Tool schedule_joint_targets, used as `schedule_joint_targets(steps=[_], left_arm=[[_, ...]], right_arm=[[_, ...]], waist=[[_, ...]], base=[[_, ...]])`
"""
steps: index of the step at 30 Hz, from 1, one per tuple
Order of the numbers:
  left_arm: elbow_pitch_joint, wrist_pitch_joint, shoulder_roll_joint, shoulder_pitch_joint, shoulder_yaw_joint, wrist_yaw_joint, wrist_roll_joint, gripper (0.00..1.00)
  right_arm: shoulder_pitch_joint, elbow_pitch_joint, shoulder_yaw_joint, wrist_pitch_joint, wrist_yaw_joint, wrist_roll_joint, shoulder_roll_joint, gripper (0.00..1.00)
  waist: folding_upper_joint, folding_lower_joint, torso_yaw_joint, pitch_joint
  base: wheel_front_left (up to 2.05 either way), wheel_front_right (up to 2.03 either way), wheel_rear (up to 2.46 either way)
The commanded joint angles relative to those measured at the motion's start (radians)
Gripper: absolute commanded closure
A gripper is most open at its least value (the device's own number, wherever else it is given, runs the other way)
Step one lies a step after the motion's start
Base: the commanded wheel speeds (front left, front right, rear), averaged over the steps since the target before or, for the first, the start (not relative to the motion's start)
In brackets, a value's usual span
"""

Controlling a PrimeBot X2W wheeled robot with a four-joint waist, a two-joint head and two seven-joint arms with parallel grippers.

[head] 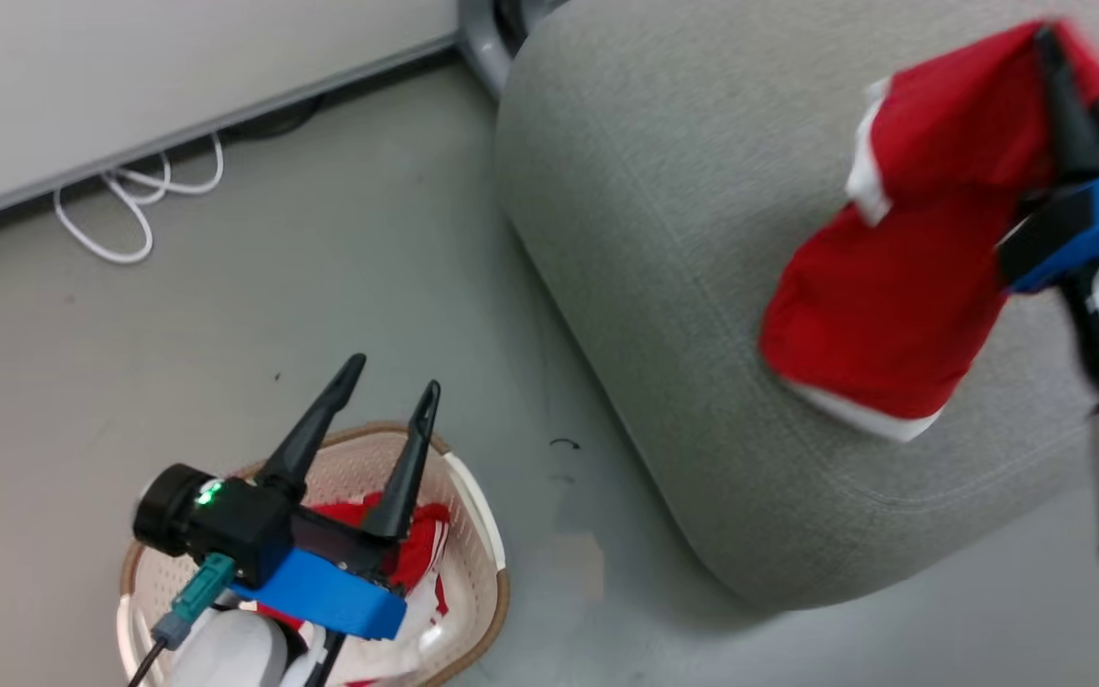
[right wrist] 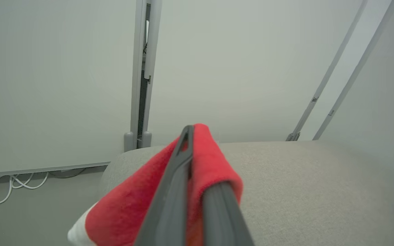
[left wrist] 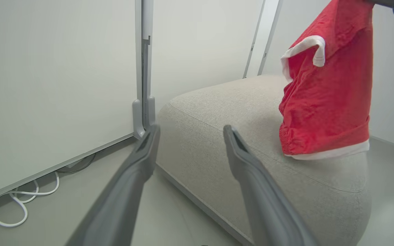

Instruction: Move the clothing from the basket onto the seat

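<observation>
A red garment with white trim (head: 902, 277) hangs over the grey seat (head: 664, 239), pinched in my right gripper (head: 1050, 43), which is shut on it. The right wrist view shows the red cloth (right wrist: 204, 150) pinched between the closed fingers and draped over the right one only. From the left wrist view the same garment (left wrist: 323, 99) dangles with its hem just touching the seat (left wrist: 224, 112). My left gripper (head: 395, 377) stands open above the cream basket (head: 478, 534), nothing between its fingers. More red clothing (head: 416, 544) lies in the basket, partly hidden by my left wrist.
A pale partition panel (head: 130, 67) runs along the back, with a white cable (head: 130, 205) coiled on the floor below it. Grey floor (head: 340, 267) lies between the basket and the seat. The panel's grey post (left wrist: 144, 102) stands by the seat's corner.
</observation>
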Motion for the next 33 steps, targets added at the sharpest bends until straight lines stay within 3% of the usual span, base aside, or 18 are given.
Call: schedule_joint_targets(steps=[1, 7, 13, 22, 23, 24, 25, 26, 33], left_arm=[[-0.004, -0.005, 0.01, -0.016, 0.003, -0.001, 0.004, 0.0], [-0.062, -0.004, 0.05, -0.047, 0.014, -0.001, 0.021, 0.0], [-0.125, -0.004, 0.069, -0.083, 0.008, 0.0, 0.046, 0.0], [-0.175, -0.004, 0.085, -0.082, 0.021, 0.005, 0.053, 0.0], [-0.178, -0.004, 0.087, -0.084, 0.021, 0.005, 0.053, 0.0], [-0.179, -0.004, 0.088, -0.087, 0.021, 0.005, 0.053, 0.0], [-0.18, -0.004, 0.088, -0.089, 0.022, 0.005, 0.052, 0.0], [-0.18, -0.004, 0.089, -0.091, 0.023, 0.004, 0.052, 0.0], [-0.15, -0.004, 0.08, -0.086, 0.016, 0.003, 0.045, 0.0]], right_arm=[[-0.027, -0.008, -0.008, 0.005, 0.0, -0.002, -0.018, 1.0], [-0.171, -0.018, -0.141, 0.065, 0.0, 0.085, -0.117, 1.0], [-0.282, 0.014, -0.291, 0.064, 0.0, 0.088, -0.198, 1.0], [-0.253, 0.176, -0.388, 0.022, 0.0, 0.098, -0.217, 1.0], [-0.248, 0.196, -0.395, 0.01, 0.0, 0.098, -0.215, 0.91], [-0.237, 0.218, -0.392, 0.003, 0.0, 0.095, -0.216, 0.61], [-0.227, 0.242, -0.391, -0.002, 0.0, 0.093, -0.215, 0.11], [-0.216, 0.266, -0.389, -0.008, 0.0, 0.086, -0.219, 0.0], [-0.196, 0.388, -0.371, -0.014, 0.0, 0.132, -0.195, 0.0]], waist=[[0.0, 0.0, 0.042, 0.053], [0.0, 0.0, 0.08, 0.172], [0.0, 0.0, 0.122, 0.27], [0.0, 0.0, 0.166, 0.328], [0.0, 0.0, 0.169, 0.332], [0.0, 0.0, 0.172, 0.334], [0.0, 0.0, 0.174, 0.335], [0.0, 0.0, 0.175, 0.336], [0.0, 0.0, 0.182, 0.308]], base=[[0.0, 0.0, 0.0], [0.0, 0.0, 0.0], [0.0, 0.0, 0.0], [0.0, 0.0, 0.0], [0.0, 0.0, 0.0], [0.0, 0.0, 0.0], [0.0, 0.0, 0.0], [0.0, 0.0, 0.0], [0.0, 0.0, 0.0]])
